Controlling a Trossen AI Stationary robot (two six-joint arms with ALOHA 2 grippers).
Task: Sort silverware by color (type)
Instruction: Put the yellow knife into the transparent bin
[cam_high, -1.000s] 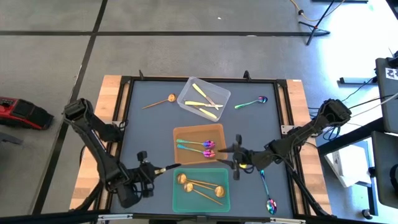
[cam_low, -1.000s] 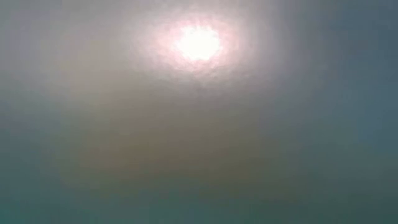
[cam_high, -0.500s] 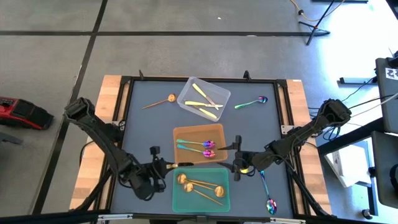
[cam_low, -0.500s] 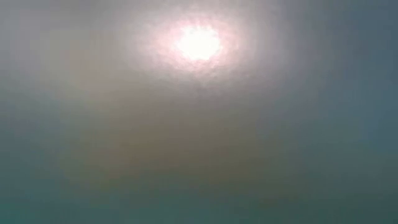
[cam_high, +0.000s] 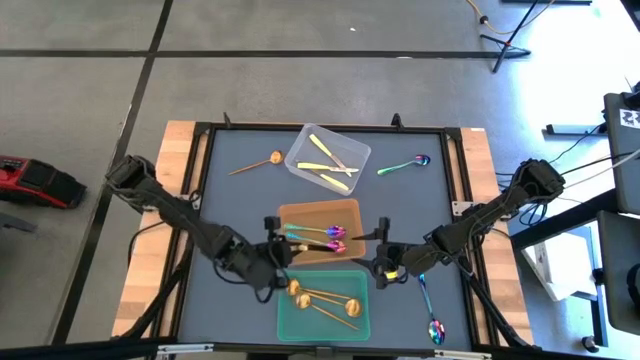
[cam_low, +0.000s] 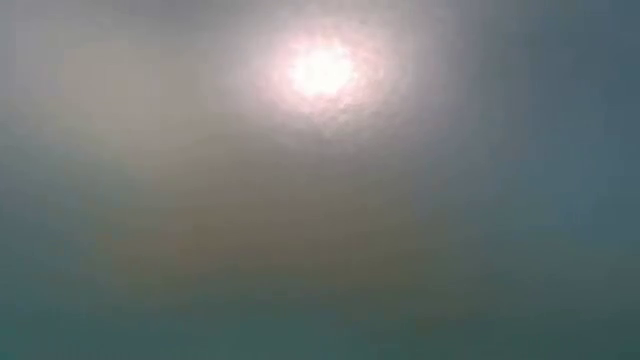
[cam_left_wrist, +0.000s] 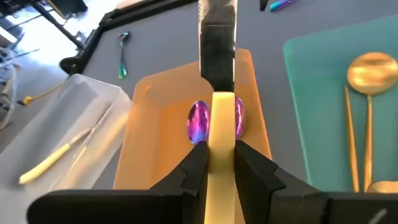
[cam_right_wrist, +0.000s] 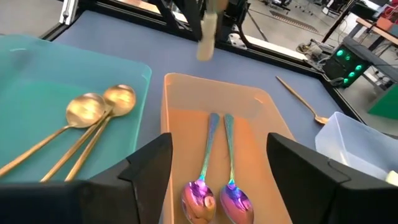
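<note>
Since a second ago the left claw has travelled from beside the green bin's near-left corner up and inward to the left edge of the orange bin, carrying a pale yellow knife with it; the right claw has stayed at the orange bin's right side and its jaws now stand wide apart with nothing between them. In the left wrist view the left claw is clamped on the knife's handle, and the blade runs straight forward, out over the orange bin, above two rainbow spoons lying side by side in it. That bin is the wrong home for it. The other yellow knives lie in the clear bin, farther back on the tabletop beyond the orange bin, but the knife's long axis points across the orange bin instead and, as I judge it, the left arm must carry it farther back. The green bin holds copper spoons. Loose on the tabletop lie one copper spoon left of the clear bin, a rainbow spoon right of it, and another near the right arm.
</note>
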